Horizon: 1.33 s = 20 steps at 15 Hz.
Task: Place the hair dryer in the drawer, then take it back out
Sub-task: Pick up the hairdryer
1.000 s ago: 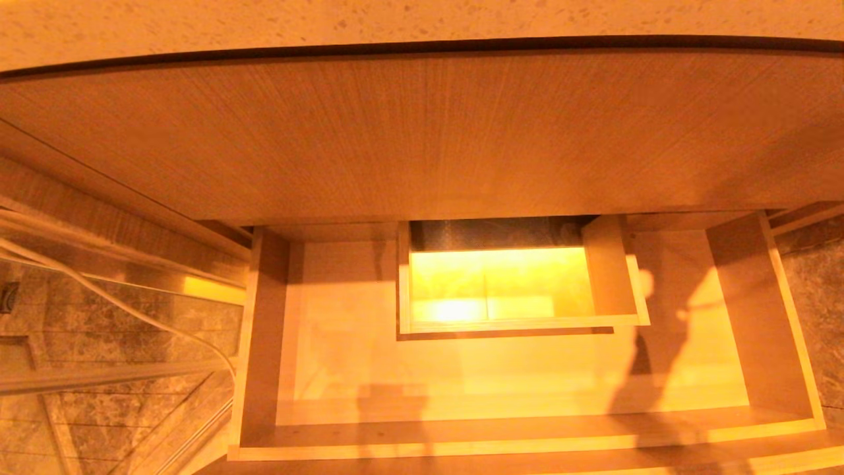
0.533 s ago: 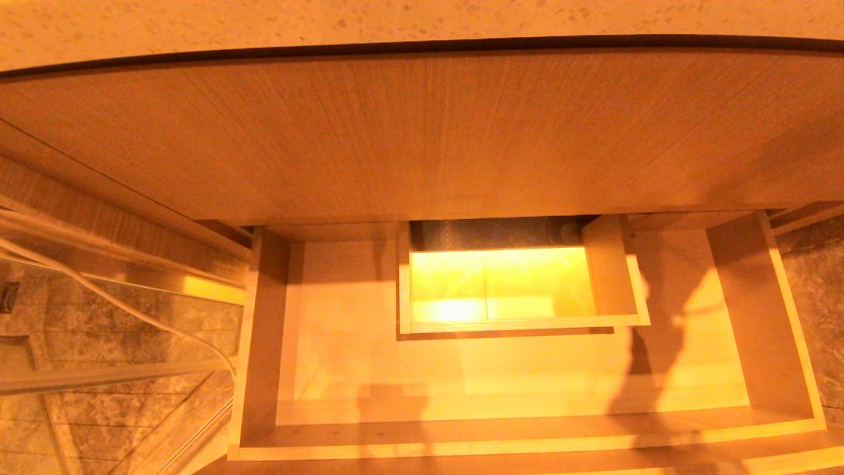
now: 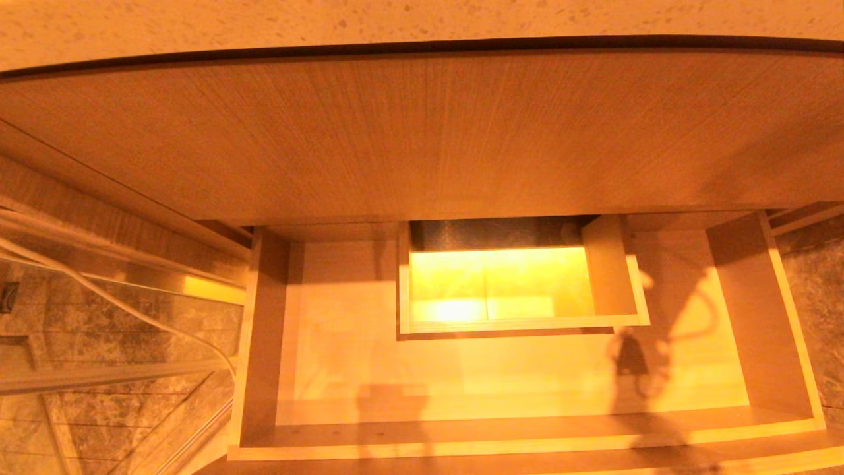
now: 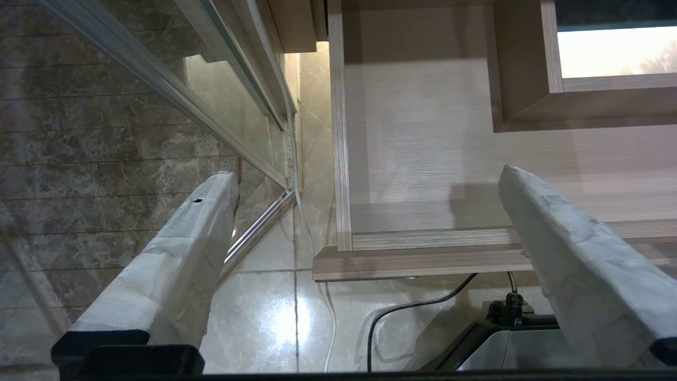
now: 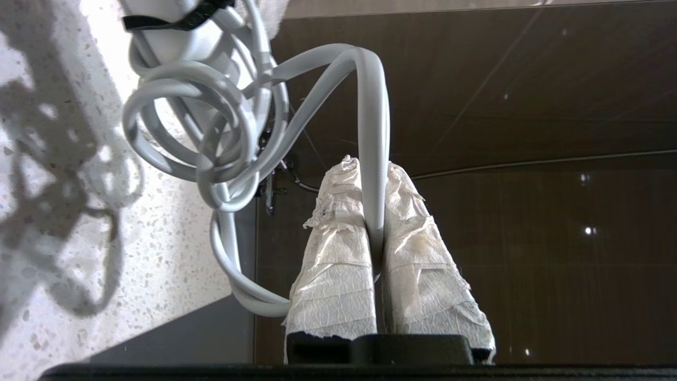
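The drawer stands pulled out, wide and shallow, with a boxed notch at mid-back and nothing inside but shadows. Neither gripper shows in the head view. In the right wrist view my right gripper is shut on the hair dryer's grey cord. The coiled cord and a bit of the white hair dryer body with a black strap hang beyond it; the grille is out of view. My left gripper is open and holds nothing, hovering by the drawer's front left corner.
A speckled countertop runs above the large wood-grain front panel. Left of the drawer are a glass partition and a white cable. Below the drawer front lie glossy floor tiles and a black cable.
The shadow on the drawer's right floor has shifted and now shows a dark blob with a cord loop. The drawer itself has not moved.
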Tool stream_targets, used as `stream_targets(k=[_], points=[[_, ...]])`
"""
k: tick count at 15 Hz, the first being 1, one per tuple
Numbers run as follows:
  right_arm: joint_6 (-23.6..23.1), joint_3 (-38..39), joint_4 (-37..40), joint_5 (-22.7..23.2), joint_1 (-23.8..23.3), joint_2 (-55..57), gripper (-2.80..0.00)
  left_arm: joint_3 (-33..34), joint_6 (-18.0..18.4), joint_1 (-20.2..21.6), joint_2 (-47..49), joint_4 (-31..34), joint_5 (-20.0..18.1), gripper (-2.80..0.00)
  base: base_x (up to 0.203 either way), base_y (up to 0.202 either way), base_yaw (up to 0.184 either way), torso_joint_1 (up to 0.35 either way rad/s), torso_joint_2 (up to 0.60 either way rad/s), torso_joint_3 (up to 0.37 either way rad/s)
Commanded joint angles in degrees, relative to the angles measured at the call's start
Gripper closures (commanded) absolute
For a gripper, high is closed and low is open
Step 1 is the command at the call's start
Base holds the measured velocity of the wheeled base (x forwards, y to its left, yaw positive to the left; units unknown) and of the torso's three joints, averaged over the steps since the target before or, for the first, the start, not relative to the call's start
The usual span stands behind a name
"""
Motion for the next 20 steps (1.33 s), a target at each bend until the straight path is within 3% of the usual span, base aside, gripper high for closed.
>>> stream_targets(k=[1,5,10,15,20], points=[[0.04,0.61,-0.09,-0.04,0.0,-3.83,0.0,0.0,-0.02,0.0,0.0,0.0,0.0,-2.8,0.0,0.0,0.0,0.0,0.0,0.0],[4.85,-0.1,-0.18,0.16,0.01,-7.36,0.0,0.0,-0.02,0.0,0.0,0.0,0.0,-2.8,0.0,0.0,0.0,0.0,0.0,0.0],[9.87,0.67,-2.1,4.95,0.04,-9.54,0.0,0.0,-0.02,0.0,0.0,0.0,0.0,-2.8,0.0,0.0,0.0,0.0,0.0,0.0],[17.17,1.54,0.65,5.13,0.01,-17.11,0.0,0.0,-0.02,0.0,0.0,0.0,0.0,-2.8,0.0,0.0,0.0,0.0,0.0,0.0],[16.46,1.81,1.03,4.68,-0.06,-23.83,0.0,0.0,-0.02,0.0,0.0,0.0,0.0,-2.8,0.0,0.0,0.0,0.0,0.0,0.0]])
